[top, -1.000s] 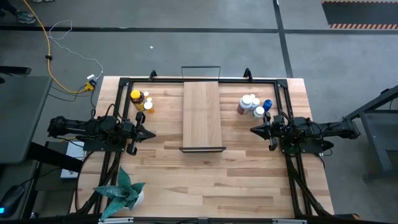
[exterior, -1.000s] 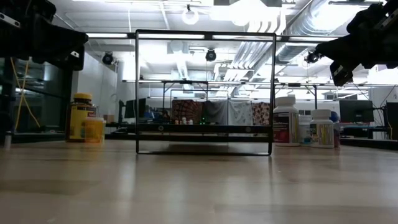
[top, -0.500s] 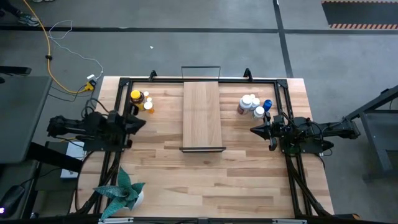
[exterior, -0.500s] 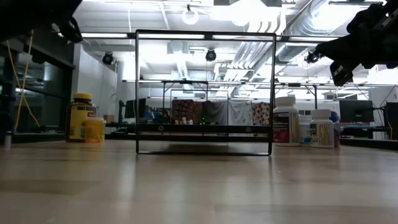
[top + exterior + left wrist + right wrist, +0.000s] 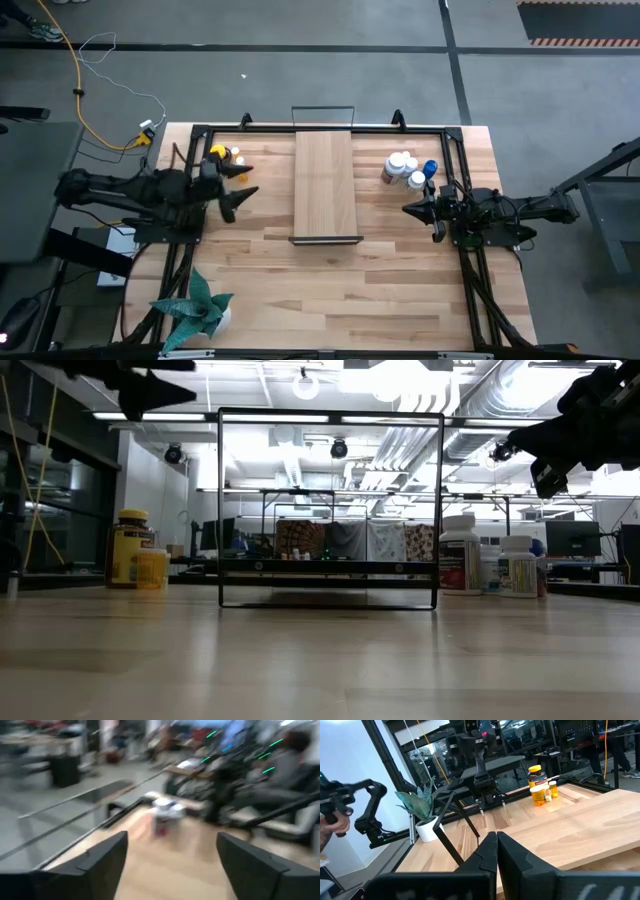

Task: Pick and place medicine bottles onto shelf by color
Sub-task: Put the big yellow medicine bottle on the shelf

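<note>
Left tool [image 5: 240, 182] swung toward the yellow-capped bottles since a second ago, and I see its fingers [image 5: 102, 861] now spread wide, holding nothing.
Amber bottle [image 5: 218, 155] and small orange ones [image 5: 238, 168] stand on the bench [image 5: 330, 290] left of the shelf [image 5: 324, 185]; white and blue-capped bottles [image 5: 408, 170] right of it. Right tool [image 5: 408, 209] pinched closed, empty, near those.
</note>
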